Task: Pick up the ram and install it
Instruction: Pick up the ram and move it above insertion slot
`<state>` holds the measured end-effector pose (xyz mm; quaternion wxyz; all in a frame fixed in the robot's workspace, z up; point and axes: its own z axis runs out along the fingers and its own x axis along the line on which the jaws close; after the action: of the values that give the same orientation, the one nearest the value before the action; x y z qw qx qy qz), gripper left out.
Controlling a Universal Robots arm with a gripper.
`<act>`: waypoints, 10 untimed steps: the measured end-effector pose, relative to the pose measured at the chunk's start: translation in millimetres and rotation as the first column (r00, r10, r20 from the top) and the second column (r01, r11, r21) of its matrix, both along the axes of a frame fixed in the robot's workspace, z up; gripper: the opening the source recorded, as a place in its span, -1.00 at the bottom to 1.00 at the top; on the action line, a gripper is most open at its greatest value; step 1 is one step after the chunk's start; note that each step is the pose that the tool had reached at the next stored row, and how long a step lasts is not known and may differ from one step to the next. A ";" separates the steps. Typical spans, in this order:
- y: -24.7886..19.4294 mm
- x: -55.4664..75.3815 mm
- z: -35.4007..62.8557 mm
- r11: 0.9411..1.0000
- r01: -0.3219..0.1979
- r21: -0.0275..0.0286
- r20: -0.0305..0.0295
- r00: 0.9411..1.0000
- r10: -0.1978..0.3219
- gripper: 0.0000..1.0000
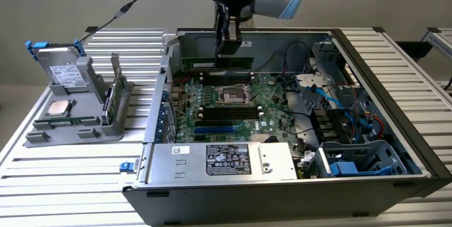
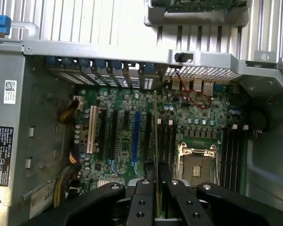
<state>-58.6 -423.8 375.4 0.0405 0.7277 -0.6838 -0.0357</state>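
Wrist view showed the one black two-fingered hand [image 2: 158, 200] clamped on the single long green ram stick [image 2: 155, 141]. The stick hung edge-on over the green motherboard [image 2: 198, 117], above dark memory slots [image 2: 169, 141] beside one open silver processor socket [image 2: 196, 165]. Around it stood one open black computer case [image 1: 247, 200] on the ribbed metal worktop [image 1: 56, 184]. Well apart, on the exterior view's left, one grey holder [image 1: 78, 129] carried one boxy grey drive [image 1: 67, 73] and one square silver processor chip [image 1: 58, 109].
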 end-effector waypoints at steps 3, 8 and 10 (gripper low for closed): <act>0.1 0.4 -0.3 1.000 0.013 0.003 0.005 1.000 -0.013 -0.73; 0.3 1.3 -0.8 0.999 0.032 0.007 0.016 0.999 -0.032 -0.73; 0.4 1.5 -0.9 0.999 0.040 0.008 0.020 0.999 -0.040 -0.73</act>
<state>-57.1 -423.4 374.5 0.0300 0.7143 -0.6984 -0.0318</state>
